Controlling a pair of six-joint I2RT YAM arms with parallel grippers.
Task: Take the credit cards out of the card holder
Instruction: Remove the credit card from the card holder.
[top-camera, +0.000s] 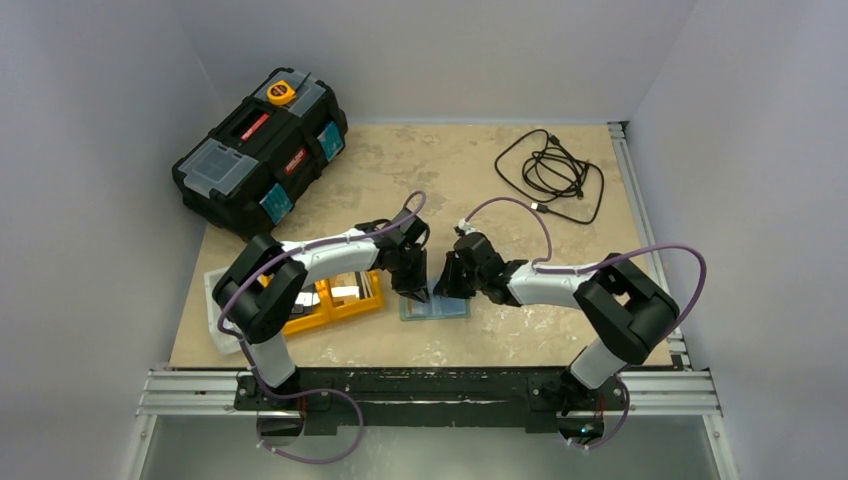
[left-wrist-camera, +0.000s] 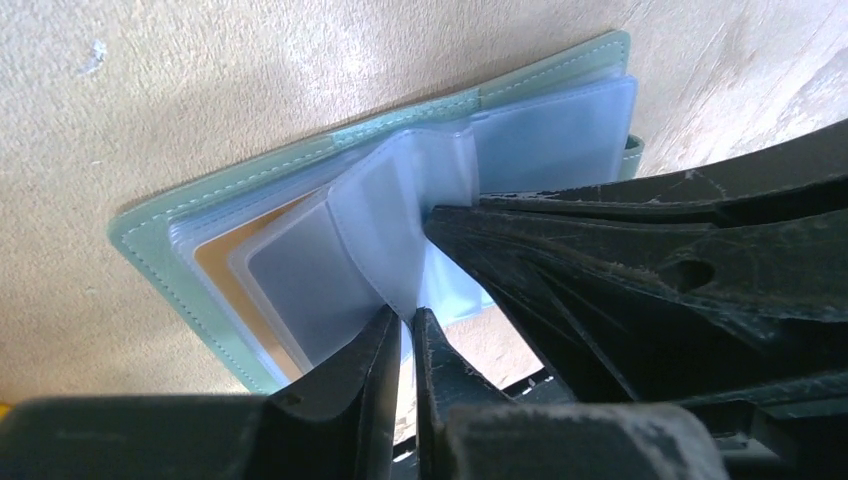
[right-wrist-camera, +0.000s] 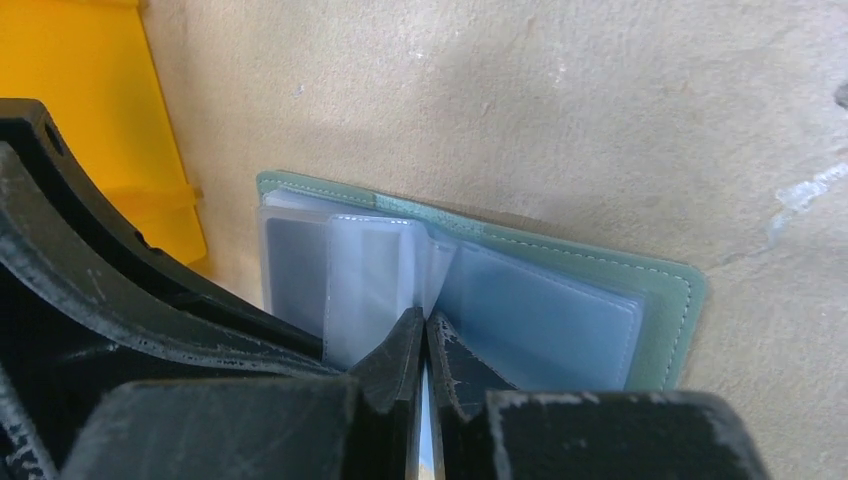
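Note:
The grey-green card holder (top-camera: 437, 309) lies open on the table between both grippers. In the left wrist view the card holder (left-wrist-camera: 160, 235) shows clear plastic sleeves fanned up. A greyish card (left-wrist-camera: 300, 285) sits in one sleeve. My left gripper (left-wrist-camera: 412, 315) is shut on the lower edge of a raised sleeve (left-wrist-camera: 385, 215). In the right wrist view the card holder (right-wrist-camera: 670, 310) shows a dark grey card (right-wrist-camera: 295, 265) in a left sleeve. My right gripper (right-wrist-camera: 426, 322) is shut on a thin upright sleeve at the spine. Both grippers, left (top-camera: 415, 294) and right (top-camera: 448, 290), stand close together.
An orange two-compartment tray (top-camera: 325, 310) with flat cards in it sits left of the card holder, on a white tray (top-camera: 214, 292); the orange tray also shows in the right wrist view (right-wrist-camera: 80, 110). A black toolbox (top-camera: 262, 150) stands at the back left. A black cable (top-camera: 552, 172) lies at the back right.

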